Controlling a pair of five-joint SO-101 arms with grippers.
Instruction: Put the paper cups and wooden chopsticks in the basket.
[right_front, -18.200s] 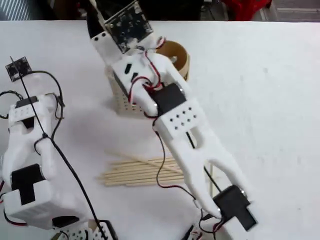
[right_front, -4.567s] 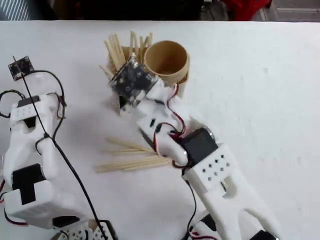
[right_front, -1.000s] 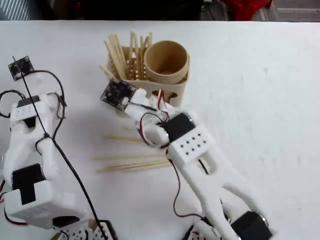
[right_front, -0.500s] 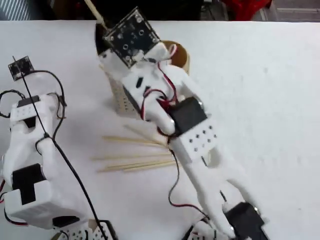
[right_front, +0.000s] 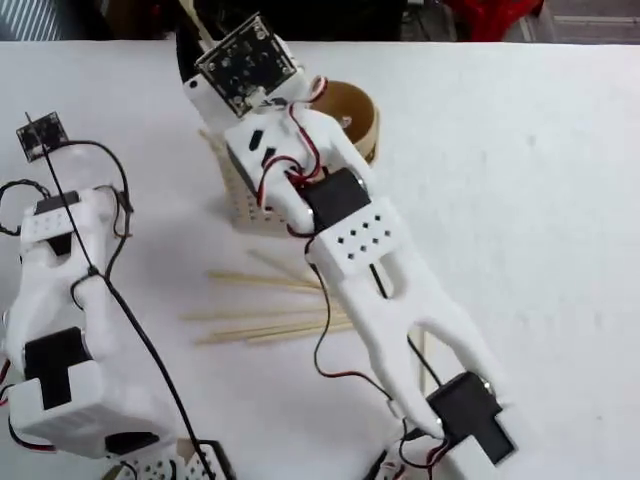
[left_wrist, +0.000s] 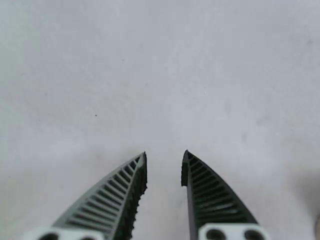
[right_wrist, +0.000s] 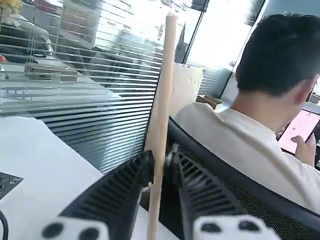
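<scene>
My right gripper is shut on one wooden chopstick, which stands upright between its fingers. In the high view that arm stretches over the basket and hides most of it; the held chopstick pokes out past the wrist. A brown paper cup sits in the basket's right side. Several loose chopsticks lie on the table in front of the basket. My left gripper hangs open over bare white table, with nothing between its fingers.
The left arm sits folded at the table's left edge with a black cable running along it. The white table is bare to the right of the basket.
The right arm lifted a chopstick off the table pile and swung up over the basket; in the last half second it shifted slightly. The left arm has not moved.
</scene>
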